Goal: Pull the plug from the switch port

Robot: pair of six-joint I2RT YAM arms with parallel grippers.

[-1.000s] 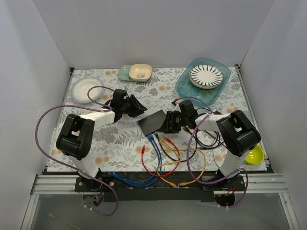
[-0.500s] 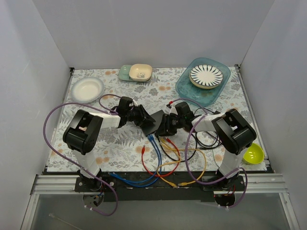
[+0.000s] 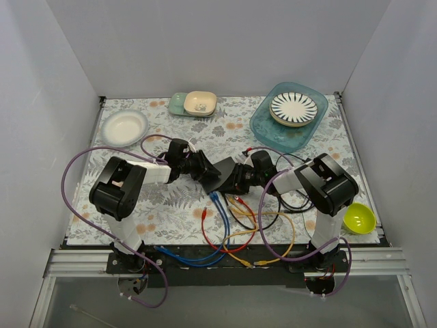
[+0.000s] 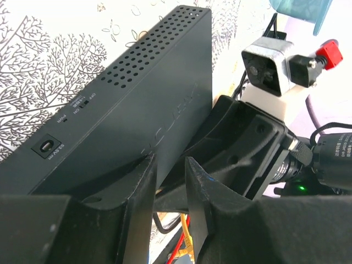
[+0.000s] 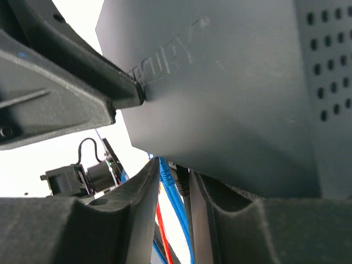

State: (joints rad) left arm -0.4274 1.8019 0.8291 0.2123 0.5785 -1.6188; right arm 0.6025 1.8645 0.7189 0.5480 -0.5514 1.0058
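The left gripper (image 4: 170, 162) comes in from the left and has its fingers (image 4: 137, 187) closed narrowly on one thin edge of the black box (image 3: 225, 175). It holds the box tilted up off the flowered table (image 3: 171, 205). The box sits at the middle of the table, between the two grippers and touching both.

The right gripper (image 5: 175, 171) reaches in from the right, under the box's lower edge, where the sockets are. Its fingers (image 5: 137, 214) stand close together. A black plug (image 5: 180, 182) rises between them into that edge, with blue cables (image 5: 165, 171) just beside it on the left. I cannot tell whether the fingers are pressing on the plug or only flanking it. The port itself is hidden by the box's edge.

Blue and black cables (image 3: 235, 229) run from that edge across the table towards the near side.
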